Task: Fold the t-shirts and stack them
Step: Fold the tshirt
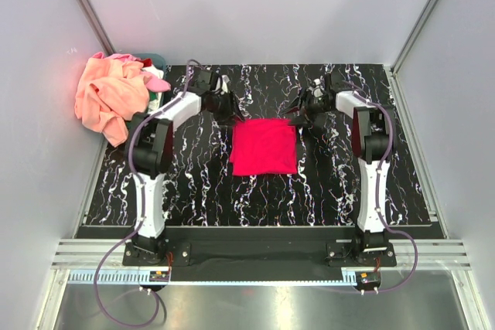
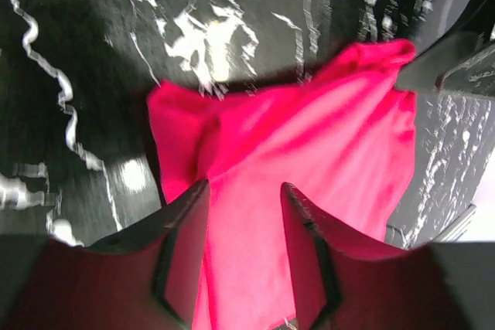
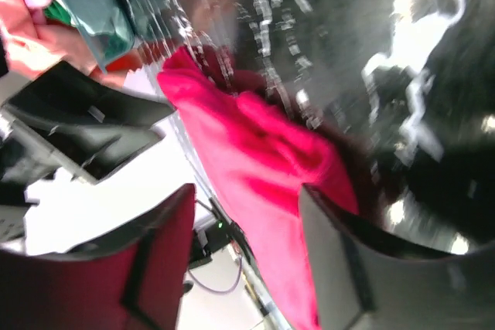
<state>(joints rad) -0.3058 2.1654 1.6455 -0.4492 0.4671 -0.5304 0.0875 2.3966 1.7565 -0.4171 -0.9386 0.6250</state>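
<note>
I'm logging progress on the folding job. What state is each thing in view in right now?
red t-shirt, folded into a rectangle, lying flat on the table.
other t-shirts, unfolded, crumpled in a heap at the far left.
teal basket, mostly buried under that heap.
left hand, open, over the red t-shirt's far left corner, holding nothing.
right hand, open, by its far right corner, holding nothing.
</note>
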